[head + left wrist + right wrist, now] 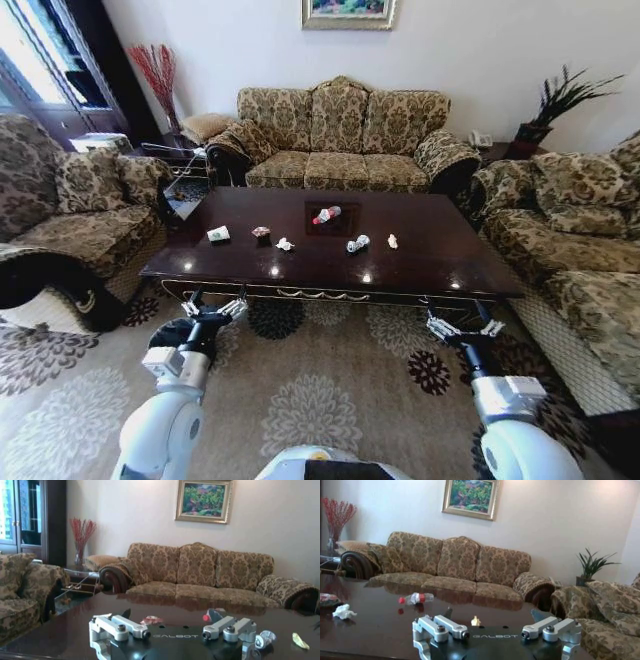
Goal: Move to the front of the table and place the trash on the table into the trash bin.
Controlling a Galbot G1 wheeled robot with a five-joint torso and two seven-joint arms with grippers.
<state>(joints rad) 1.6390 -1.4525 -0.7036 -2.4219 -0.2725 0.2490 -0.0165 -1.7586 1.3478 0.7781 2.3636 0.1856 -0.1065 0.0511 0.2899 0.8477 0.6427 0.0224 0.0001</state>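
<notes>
The dark glossy table [440, 262] stands right ahead. Trash lies along its middle: a white paper piece [218, 234], a small reddish wrapper [261, 232], crumpled white paper [285, 244], a clear bottle with a red cap [326, 214], a crushed clear bottle [357, 243] and a small pale bit [392, 241]. My left gripper [213, 308] hangs open below the table's front edge on the left. My right gripper [463, 328] is open on the right, also short of the edge. Both wrist views look across the tabletop past empty open grippers [175, 634] [495, 634]. The trash bin is partly in view on the floor, behind my left gripper and forearm.
A patterned sofa [342, 140] stands behind the table, with armchairs on the left [70, 215] and right [580, 240]. A glass side table [185, 175] sits at the back left corner. Patterned carpet [320, 400] lies between me and the table.
</notes>
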